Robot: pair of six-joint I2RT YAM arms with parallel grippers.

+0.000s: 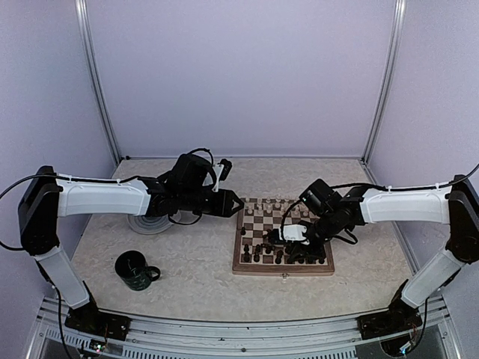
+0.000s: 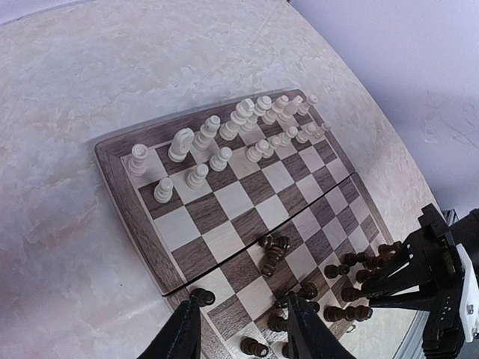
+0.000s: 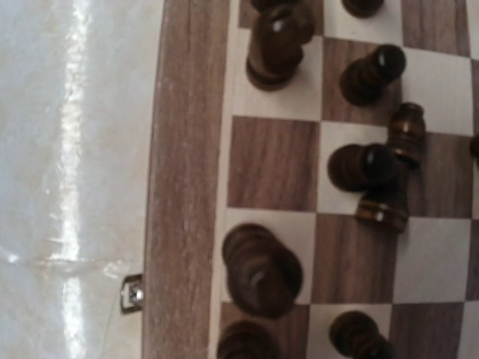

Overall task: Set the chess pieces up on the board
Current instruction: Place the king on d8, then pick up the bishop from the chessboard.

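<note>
- Closest in, a dark mug (image 1: 135,269) stands upright on the worktop (image 1: 194,254), well apart from the left gripper (image 2: 245,305), off to its near left.
- Next comes the board (image 1: 283,271), lying flat and open on the worktop. Its small metal clasp (image 3: 132,293) sits on the near rim, on the near side of the right gripper (image 1: 281,236).
- Dark pieces (image 1: 278,255) crowd the near rows, under and around the right gripper. Most stand upright; a few lie tipped on their sides just beside it.
- The right gripper hangs low over those near rows, its fingers pointing toward the left gripper. Only a narrow gap shows between the jaws, and I cannot tell whether a piece sits in it.
- A small heap of dark pieces lies toppled on the board's middle squares, out ahead of the left gripper.
- The left gripper hovers raised by the board's far left corner, jaws partly apart with nothing between them.
- Cream pieces (image 2: 224,142) stand upright in the two far rows, beyond the right gripper and just ahead of the left one.
- A round grey plate (image 1: 150,223) rests on the worktop behind the left gripper, partly under that arm.
</note>
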